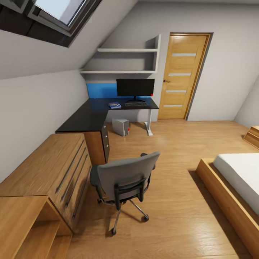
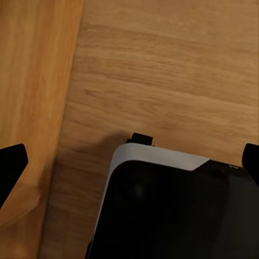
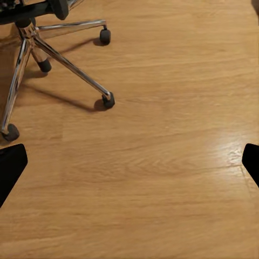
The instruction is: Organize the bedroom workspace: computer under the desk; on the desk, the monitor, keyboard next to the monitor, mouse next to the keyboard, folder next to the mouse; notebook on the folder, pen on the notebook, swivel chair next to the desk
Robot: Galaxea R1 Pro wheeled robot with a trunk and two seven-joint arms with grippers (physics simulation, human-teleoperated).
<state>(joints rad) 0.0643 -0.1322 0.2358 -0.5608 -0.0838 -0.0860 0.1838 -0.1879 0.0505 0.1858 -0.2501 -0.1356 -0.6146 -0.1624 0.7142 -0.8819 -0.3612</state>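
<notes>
The swivel chair (image 1: pixel 126 178) stands on the wood floor with its grey back toward me, a little short of the black desk (image 1: pixel 90 117); its back hides the seat. Its chrome spokes and casters (image 3: pixel 65 62) appear in the right wrist view. On the desk stand the monitor (image 1: pixel 135 87) and, in front of it, the keyboard (image 1: pixel 136 104). A small blue flat stack (image 1: pixel 114 105) lies left of the keyboard, too small to identify. The computer (image 1: pixel 120 126) sits on the floor under the desk. My left gripper (image 2: pixel 129 162) and right gripper (image 3: pixel 129 164) hang open and empty over the floor.
A light-wood drawer chest (image 1: pixel 54 169) runs along the left wall beside the chair. A bed (image 1: pixel 239 176) on a wooden frame is at the right. The wood door (image 1: pixel 181 75) is shut beyond the desk. My own dark base (image 2: pixel 172 210) is below the left gripper.
</notes>
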